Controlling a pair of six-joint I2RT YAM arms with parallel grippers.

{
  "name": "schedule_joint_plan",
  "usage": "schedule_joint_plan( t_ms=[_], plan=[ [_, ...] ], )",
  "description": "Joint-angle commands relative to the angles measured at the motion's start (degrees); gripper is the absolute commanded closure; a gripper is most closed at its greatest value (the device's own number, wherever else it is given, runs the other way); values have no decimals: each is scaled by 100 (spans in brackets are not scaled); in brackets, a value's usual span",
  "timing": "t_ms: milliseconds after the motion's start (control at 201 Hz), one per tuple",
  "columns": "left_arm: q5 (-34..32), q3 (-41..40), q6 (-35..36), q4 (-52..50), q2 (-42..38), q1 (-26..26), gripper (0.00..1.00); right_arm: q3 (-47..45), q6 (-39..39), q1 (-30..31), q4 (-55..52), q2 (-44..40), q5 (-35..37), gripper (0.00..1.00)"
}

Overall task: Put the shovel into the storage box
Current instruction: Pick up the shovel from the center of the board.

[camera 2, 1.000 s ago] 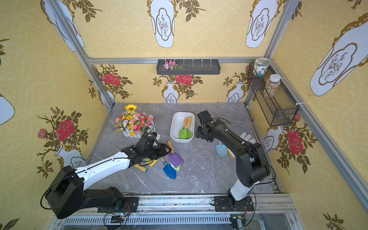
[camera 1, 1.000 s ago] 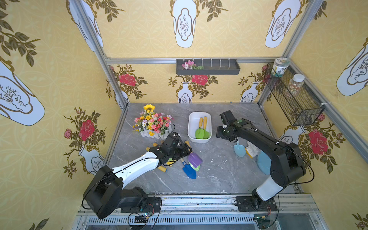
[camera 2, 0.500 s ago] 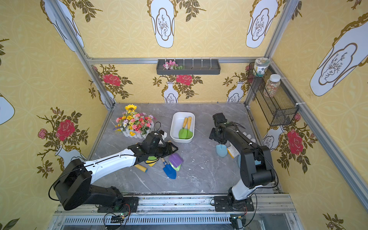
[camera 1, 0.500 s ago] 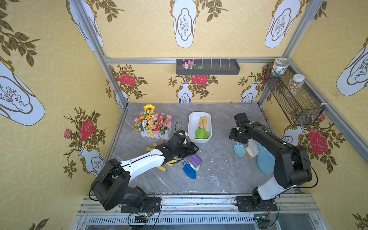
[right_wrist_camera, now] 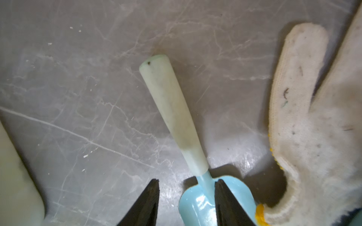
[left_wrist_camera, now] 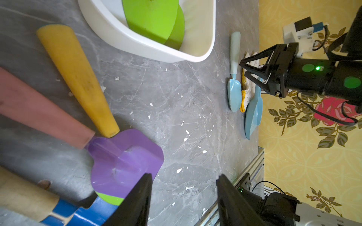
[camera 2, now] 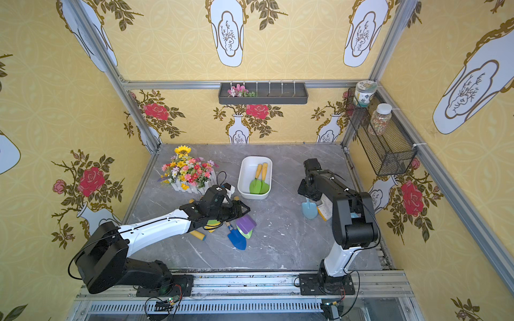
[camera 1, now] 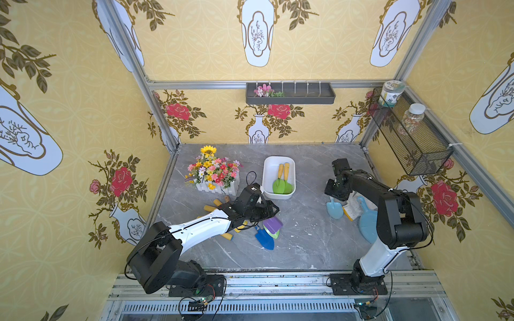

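The open, empty right end effector (right_wrist_camera: 186, 181) is held over the pale-handled glossy light-blue shovel (right_wrist_camera: 172, 113). The left end effector (left_wrist_camera: 184, 174) is seen open, empty.

shovels (camera 1: 279, 185) in storage box (camera 1: 270, 169) | flowers (camera 1: 214, 172) left of it | glove (right_wrist_camera: 313, 127) right

place: lab test booth | evidence: aluminium frame (camera 1: 194, 83), wallpaper panels (camera 1: 200, 41)

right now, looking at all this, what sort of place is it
Most likely a robot test cell dressed as a gardening corner: floral wallpaper panels on an aluminium frame, two robot arms mounted on a front rail, and small shovels near a flower planter on the grey tabletop.
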Motion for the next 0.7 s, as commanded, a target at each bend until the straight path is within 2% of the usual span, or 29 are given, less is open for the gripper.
schedule_joint_plan(
  t_ms=[0, 488, 692],
  plan=[
    [-4, -88, -5, 88, -32, 4, 42, 75, -120, -25, 186, 149, -74, 53],
    [-104, -313, -98, 119, -221, 4, 43, 297, -205, -44, 284, 717, -224, 59],
    [-122, -360, -126, 115, -264, 2, 43, 349, -210, -17, 282, 833, -277, 68]
  ],
)
